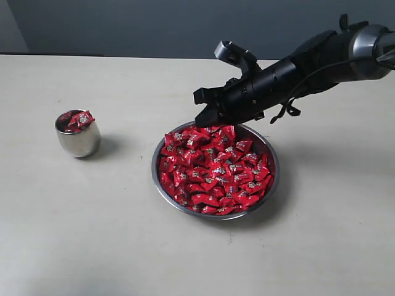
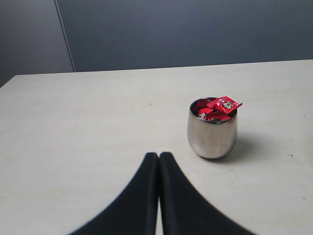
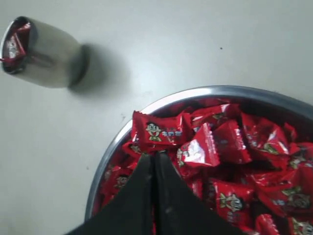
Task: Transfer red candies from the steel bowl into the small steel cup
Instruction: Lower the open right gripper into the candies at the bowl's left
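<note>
The steel bowl [image 1: 216,217] sits mid-table, heaped with red candies [image 1: 216,169]. My right gripper [image 1: 203,120] hangs over the bowl's far rim. In the right wrist view its jaws [image 3: 155,155] are shut, holding nothing just above the pile near the rim [image 3: 210,91]. The small steel cup [image 1: 78,140] stands upright to the left, apart from the bowl, with a few red candies [image 2: 224,104] poking above its mouth. My left gripper [image 2: 159,155] is shut and empty, well above the table short of the cup [image 2: 212,134].
The pale tabletop [image 1: 92,234] stretches between cup and bowl and towards the front. A dark wall [image 1: 154,24] runs behind the table's far edge. The right arm [image 1: 321,61] reaches in from the upper right.
</note>
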You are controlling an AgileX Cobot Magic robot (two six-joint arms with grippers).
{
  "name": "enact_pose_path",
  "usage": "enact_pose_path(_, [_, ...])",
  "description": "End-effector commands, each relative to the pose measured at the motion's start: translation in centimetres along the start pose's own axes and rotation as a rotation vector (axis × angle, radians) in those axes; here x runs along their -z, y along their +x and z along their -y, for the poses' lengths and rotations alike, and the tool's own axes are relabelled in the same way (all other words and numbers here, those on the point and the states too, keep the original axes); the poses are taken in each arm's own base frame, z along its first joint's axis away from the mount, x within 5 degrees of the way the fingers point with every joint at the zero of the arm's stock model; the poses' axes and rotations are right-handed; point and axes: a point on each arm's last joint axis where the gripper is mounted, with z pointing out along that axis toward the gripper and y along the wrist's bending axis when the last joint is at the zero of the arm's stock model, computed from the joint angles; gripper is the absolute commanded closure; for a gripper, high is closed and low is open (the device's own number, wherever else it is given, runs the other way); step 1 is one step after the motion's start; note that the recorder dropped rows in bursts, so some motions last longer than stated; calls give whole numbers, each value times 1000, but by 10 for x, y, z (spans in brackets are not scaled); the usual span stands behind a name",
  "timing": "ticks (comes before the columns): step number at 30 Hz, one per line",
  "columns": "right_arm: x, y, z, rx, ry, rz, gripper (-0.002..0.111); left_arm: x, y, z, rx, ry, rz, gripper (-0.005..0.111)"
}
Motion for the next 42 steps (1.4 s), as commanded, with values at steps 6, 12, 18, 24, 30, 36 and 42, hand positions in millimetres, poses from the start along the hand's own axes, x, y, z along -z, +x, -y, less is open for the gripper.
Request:
enact_pose_path(6, [-1, -1, 18, -43, -39, 11, 109, 0, 1, 0, 3, 0, 2, 106])
enact_pose_path(12, [8, 0, 34, -76, -45, 6, 109, 0, 1, 0, 3, 0, 2, 106])
enact_pose_path(18, [6, 10, 46, -100, -81, -16, 109, 0, 1, 0, 3, 0, 2, 106])
enact_pose_path(24, [5, 10, 45, -99, -104, -9, 109, 0, 1, 0, 3, 0, 2, 106])
enact_pose_path(30, [-2, 13, 49, -125, -117, -20, 109, 0, 1, 0, 3, 0, 2, 106])
enact_pose_path(36, [-2, 13, 49, -115, -125, -19, 109, 0, 1, 0, 3, 0, 2, 106])
enact_pose_path(42, [-2, 12, 49, -118, -127, -8, 97, 0, 1, 0, 3, 0, 2, 106])
